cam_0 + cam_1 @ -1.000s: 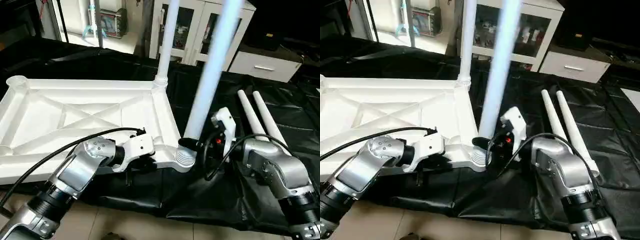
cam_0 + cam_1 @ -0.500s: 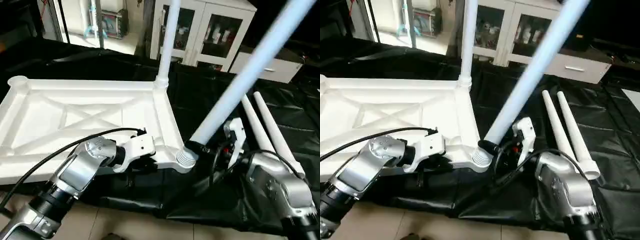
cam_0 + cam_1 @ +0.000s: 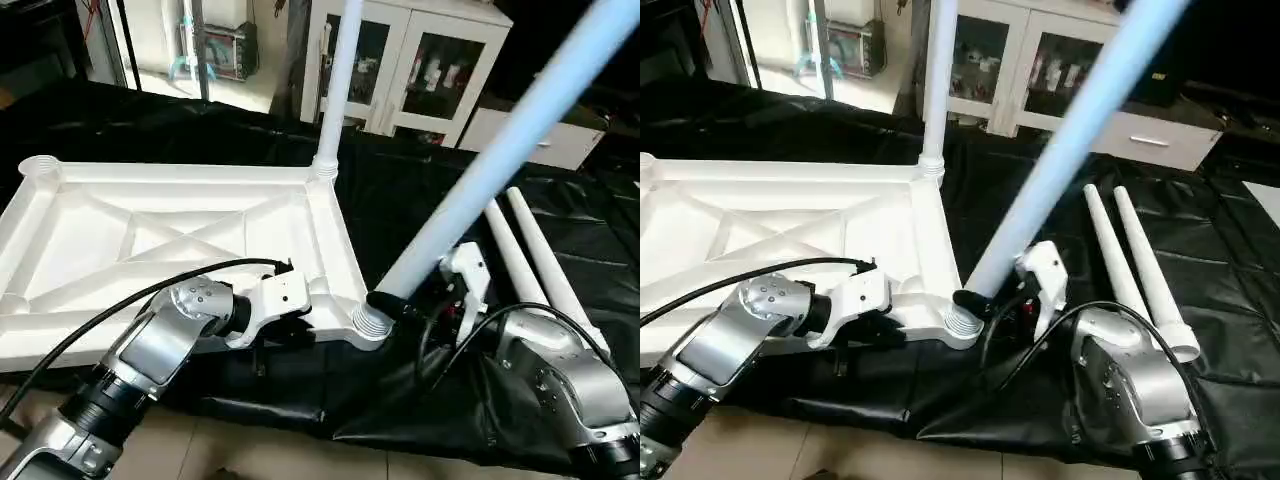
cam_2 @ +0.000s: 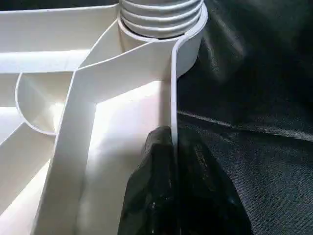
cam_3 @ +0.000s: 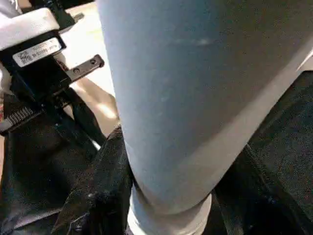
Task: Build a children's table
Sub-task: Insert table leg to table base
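Note:
The white table top (image 3: 180, 235) lies underside up on a black sheet, its X ribs showing. One white leg (image 3: 335, 90) stands upright in the far right corner socket. My right gripper (image 3: 392, 304) is shut around the thick end of a second leg (image 3: 500, 150), which leans steeply to the right with its base at the near right corner socket (image 3: 368, 322). The right wrist view has that leg (image 5: 195, 98) between the black fingers (image 5: 102, 196). My left gripper (image 4: 172, 142) is shut on the table top's near side wall (image 4: 173, 88), just beside that socket.
Two loose white legs (image 3: 530, 255) lie side by side on the black sheet (image 3: 420, 190) to the right of my right arm. A white glass-door cabinet (image 3: 420, 60) and a drawer unit (image 3: 555, 140) stand behind. The sheet's front edge meets tiled floor (image 3: 250, 450).
The leg in my right gripper has tipped from nearly upright to a steep lean to the right, and my right wrist has turned with it. The left gripper keeps its hold.

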